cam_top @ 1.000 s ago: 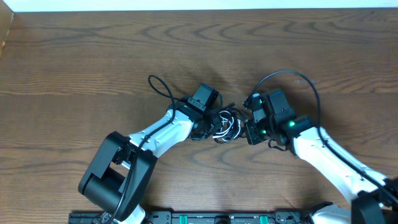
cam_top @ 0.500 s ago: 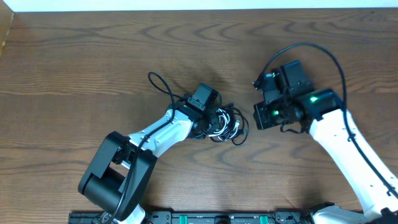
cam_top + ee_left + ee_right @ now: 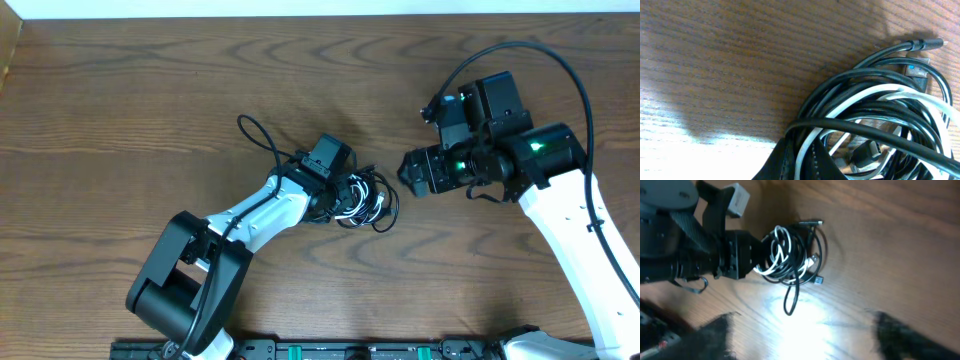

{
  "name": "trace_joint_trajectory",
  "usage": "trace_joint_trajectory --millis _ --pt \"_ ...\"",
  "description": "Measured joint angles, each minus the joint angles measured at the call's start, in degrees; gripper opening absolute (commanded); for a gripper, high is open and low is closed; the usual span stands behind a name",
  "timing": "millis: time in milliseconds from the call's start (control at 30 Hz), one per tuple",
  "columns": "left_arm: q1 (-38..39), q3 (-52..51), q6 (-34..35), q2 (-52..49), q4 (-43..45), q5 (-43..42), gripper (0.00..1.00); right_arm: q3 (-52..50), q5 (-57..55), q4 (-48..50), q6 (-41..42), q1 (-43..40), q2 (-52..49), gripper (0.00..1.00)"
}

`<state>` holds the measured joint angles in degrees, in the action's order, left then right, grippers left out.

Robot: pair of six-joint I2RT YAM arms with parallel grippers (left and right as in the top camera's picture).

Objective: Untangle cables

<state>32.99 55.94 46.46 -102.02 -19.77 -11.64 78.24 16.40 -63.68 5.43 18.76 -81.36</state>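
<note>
1. The tangled bundle of thin cables lies near the middle of the brown wood-grain tabletop. It is made up of several glossy black rubbery cords and one white one, wound into a tight round knot.
2. The left gripper has its jaws closed on the bundle's left edge. The right gripper hangs just to the right, jaws spread wide and holding nothing, apart from the cables.
3. As a judgement, the cords are light, limp and a little springy. They will likely slide through a loose pinch, and a hard pull will drag the whole knot along.
4. The best holds look like the free ends: the slim black plug with a metal tip poking out of the coil, or the loose black loop trailing away from it.
5. The left wrist view is too close to tell which cord that plug belongs to — probably a black one.
</note>
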Motion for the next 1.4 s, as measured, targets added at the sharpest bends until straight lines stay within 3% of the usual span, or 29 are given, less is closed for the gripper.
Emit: trace_joint_trajectory --millis 333,533,733,800,867,967,1000,1067,1100,1400 --pt "0.0 0.0 0.0 0.0 -0.02 0.0 0.08 -11.5 2.67 4.31 2.12 1.51 -0.02 0.99" --pt "0.0 0.0 0.0 0.0 -0.04 0.02 0.08 -22.51 8.52 16.24 3.96 4.74 -0.24 0.99" --pt "0.0 0.0 0.0 0.0 -0.13 0.04 0.08 -31.63 7.08 30.49 9.38 7.5 -0.35 0.93" --pt "0.0 0.0 0.0 0.0 -0.15 0.02 0.08 -34.49 6.36 35.93 11.58 7.61 -0.35 0.86" --pt "0.0 0.0 0.0 0.0 -0.17 0.04 0.08 -36.13 5.88 39.01 13.22 7.63 -0.35 0.72" --pt "0.0 0.0 0.0 0.0 -0.2 0.04 0.08 -37.4 5.44 41.51 15.19 7.69 -0.35 0.41" --pt "0.0 0.0 0.0 0.0 -0.2 0.04 0.08 -37.48 5.44 41.79 15.43 7.72 -0.35 0.26" --pt "0.0 0.0 0.0 0.0 -0.2 0.04 0.08 -37.51 5.25 42.1 16.11 7.74 -0.35 0.05" --pt "0.0 0.0 0.0 0.0 -0.2 0.02 0.08 -37.51 5.18 42.12 16.37 7.74 -0.35 0.01" --pt "0.0 0.0 0.0 0.0 -0.2 0.02 0.08 -37.31 6.27 39.98 16.76 7.39 -0.28 0.01"
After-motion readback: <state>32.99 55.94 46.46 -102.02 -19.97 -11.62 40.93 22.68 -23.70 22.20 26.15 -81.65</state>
